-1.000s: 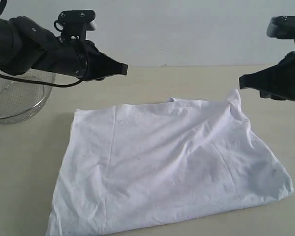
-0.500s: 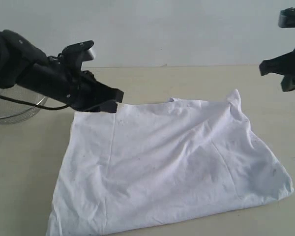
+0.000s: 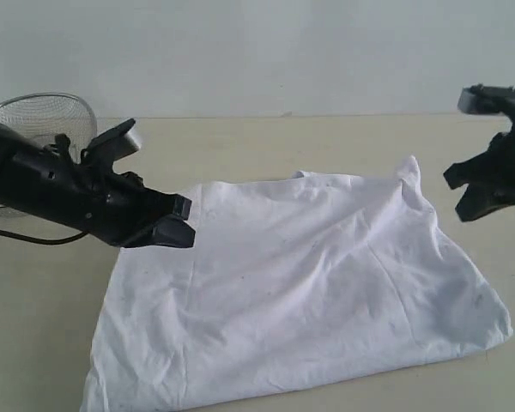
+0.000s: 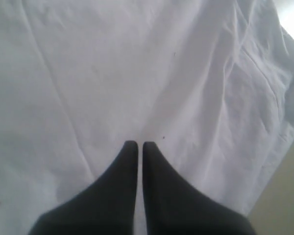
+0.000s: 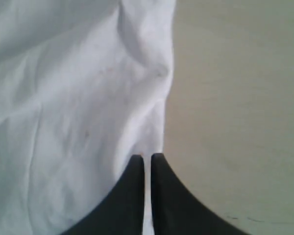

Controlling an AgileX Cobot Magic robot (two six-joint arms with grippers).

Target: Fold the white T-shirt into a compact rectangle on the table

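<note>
The white T-shirt [image 3: 309,283] lies partly folded as a rumpled, slanted slab on the table [image 3: 266,142], plain side up; no lettering or tag shows. My left gripper [image 3: 182,223] hovers over the shirt's far left corner, shut, with nothing between its fingers. In the left wrist view its tips [image 4: 140,143] point over wrinkled white T-shirt cloth [image 4: 137,73]. My right gripper [image 3: 457,193] hangs just off the shirt's far right corner, shut and empty. The right wrist view puts its tips [image 5: 147,156] above the T-shirt's edge [image 5: 63,98], beside bare table [image 5: 235,98].
A round wire-mesh basket [image 3: 43,116] stands at the far left, behind the left arm. A pale wall backs the table. Bare tabletop runs behind the shirt and along both its sides.
The left arm has swung down and forward, from higher up to low over the shirt's far left corner. The right gripper drew back to the right, then came down beside the far right corner.
</note>
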